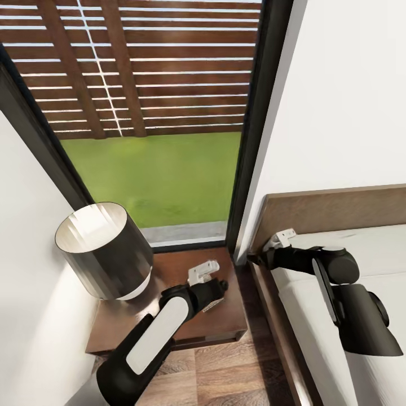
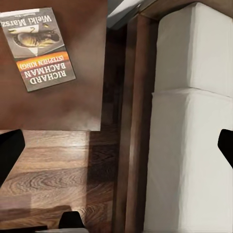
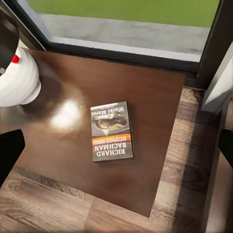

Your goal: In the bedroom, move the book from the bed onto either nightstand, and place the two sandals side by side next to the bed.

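The left arm (image 1: 152, 332) reaches forward and bends at the elbow, while the right arm (image 1: 332, 282) folds back across itself, both grippers' fingertips spread wide in the wrist views.

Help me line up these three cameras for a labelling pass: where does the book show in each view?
Head view: the book is mostly hidden behind the left arm; a light sliver peeks out on the nightstand.
Left wrist view: book at upper left, flat on the nightstand top.
Right wrist view: book near the middle, flat on the nightstand.
Shared landmark: the glossy reddish-brown nightstand top.
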Motion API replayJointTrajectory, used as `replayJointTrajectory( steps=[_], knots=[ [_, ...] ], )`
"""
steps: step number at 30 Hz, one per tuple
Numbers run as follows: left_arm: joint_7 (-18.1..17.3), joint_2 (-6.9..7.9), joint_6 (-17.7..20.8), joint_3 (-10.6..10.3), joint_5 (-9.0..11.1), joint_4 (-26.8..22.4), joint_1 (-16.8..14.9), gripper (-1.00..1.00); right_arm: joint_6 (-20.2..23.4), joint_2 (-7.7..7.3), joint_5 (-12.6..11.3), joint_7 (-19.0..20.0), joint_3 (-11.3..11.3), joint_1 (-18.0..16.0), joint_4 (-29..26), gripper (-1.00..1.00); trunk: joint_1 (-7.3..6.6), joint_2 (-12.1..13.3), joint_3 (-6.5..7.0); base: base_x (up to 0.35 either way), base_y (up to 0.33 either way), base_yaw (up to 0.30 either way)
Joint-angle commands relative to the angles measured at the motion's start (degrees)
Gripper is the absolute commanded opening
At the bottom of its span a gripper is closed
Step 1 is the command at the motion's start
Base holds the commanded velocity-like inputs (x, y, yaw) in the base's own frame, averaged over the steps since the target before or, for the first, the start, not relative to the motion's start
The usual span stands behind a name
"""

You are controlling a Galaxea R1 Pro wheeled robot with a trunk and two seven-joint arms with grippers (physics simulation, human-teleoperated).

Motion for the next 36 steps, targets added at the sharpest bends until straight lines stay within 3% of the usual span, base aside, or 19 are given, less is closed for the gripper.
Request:
replayJointTrajectory(
  steps=[1,17,25,36],
  knots=[
    [0.38,0.00,0.23,-0.05,0.03,-0.06,0.42,1.00,0.15,-0.03,0.60,0.50,0.06,0.16,-0.06,1.00,0.00,-0.03,-0.05,0.000,0.000,0.000],
    [-0.01,0.04,0.29,-0.49,-3.74,0.11,5.08,1.00,0.15,-0.03,0.61,0.53,0.14,4.03,-0.06,1.00,0.00,-0.03,-0.05,0.000,0.000,0.000],
    [-0.12,0.19,0.30,-0.52,-4.12,0.26,6.48,1.00,0.15,-0.03,0.61,0.54,0.16,5.90,-0.06,1.00,0.00,-0.03,-0.05,0.000,0.000,0.000],
    [-0.27,1.66,0.30,-0.54,-4.28,0.46,8.11,1.00,0.15,-0.03,0.61,0.54,0.22,8.63,-0.05,1.00,0.00,-0.03,-0.05,0.000,0.000,0.000]
  ],
)
